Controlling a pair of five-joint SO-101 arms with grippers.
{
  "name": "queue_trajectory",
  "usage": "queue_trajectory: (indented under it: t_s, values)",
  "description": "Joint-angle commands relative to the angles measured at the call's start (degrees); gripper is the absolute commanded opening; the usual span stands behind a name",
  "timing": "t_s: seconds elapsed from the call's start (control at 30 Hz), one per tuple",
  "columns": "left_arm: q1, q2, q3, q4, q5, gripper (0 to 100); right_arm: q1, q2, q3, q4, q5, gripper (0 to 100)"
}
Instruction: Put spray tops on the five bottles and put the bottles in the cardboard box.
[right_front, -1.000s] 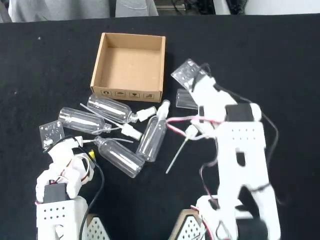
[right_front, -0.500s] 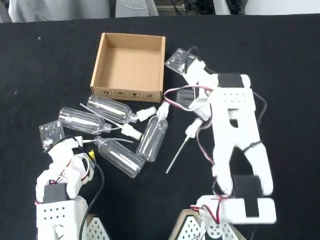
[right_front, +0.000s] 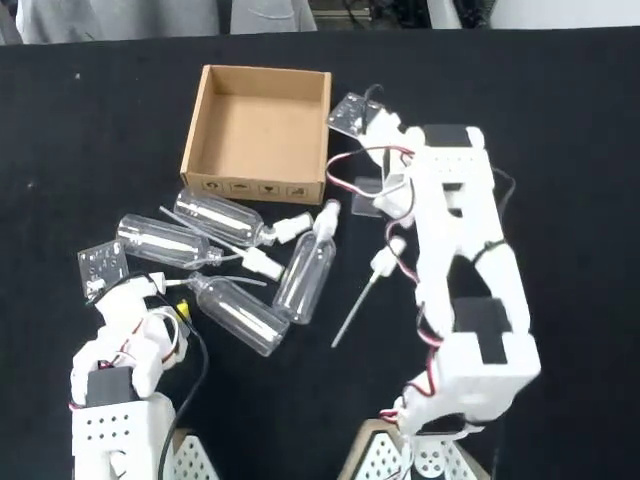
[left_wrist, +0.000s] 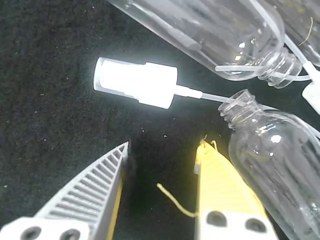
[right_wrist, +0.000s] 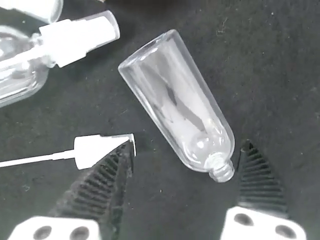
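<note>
Several clear bottles lie below the cardboard box (right_front: 258, 130). One bottle (right_front: 305, 272) wears a white spray top; the others (right_front: 218, 217), (right_front: 165, 240), (right_front: 238, 313) lie capless. My right gripper (right_wrist: 187, 145) is open and straddles a capless bottle (right_wrist: 177, 107), also seen right of the box (right_front: 366, 197). A loose spray top (right_wrist: 97, 147) with its tube lies beside one finger. My left gripper (left_wrist: 164, 146) is open, near the table's front left (right_front: 168, 295). Just ahead of it lies a loose spray top (left_wrist: 136, 83), beside an open bottle neck (left_wrist: 240, 107).
Two more loose spray tops (right_front: 290, 227), (right_front: 262, 263) lie among the bottles, and one with a long tube (right_front: 380, 265) lies under the right arm. The black table has free room to the right and the far left.
The right arm has swung away from the front towards the box and now hovers over the capless bottle right of it. The left arm and the other bottles have not moved.
</note>
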Motion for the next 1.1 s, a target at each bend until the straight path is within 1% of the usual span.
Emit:
queue_trajectory:
  t_s: [0.0,0.23,1.0,1.07]
  values:
    - [-0.5,-0.7,1.5,0.3,-0.1,20,-1.0,1.1,-5.9,-0.3,1.1,29.4]
    - [-0.5,-0.7,1.5,0.3,-0.1,20,-1.0,5.2,-6.8,-0.4,3.5,29.1]
    - [-0.5,-0.7,1.5,0.3,-0.1,20,1.8,12.6,-6.8,-5.5,3.5,28.9]
    - [-0.5,-0.7,1.5,0.3,-0.1,20,1.8,12.8,-6.7,-5.5,3.5,26.9]
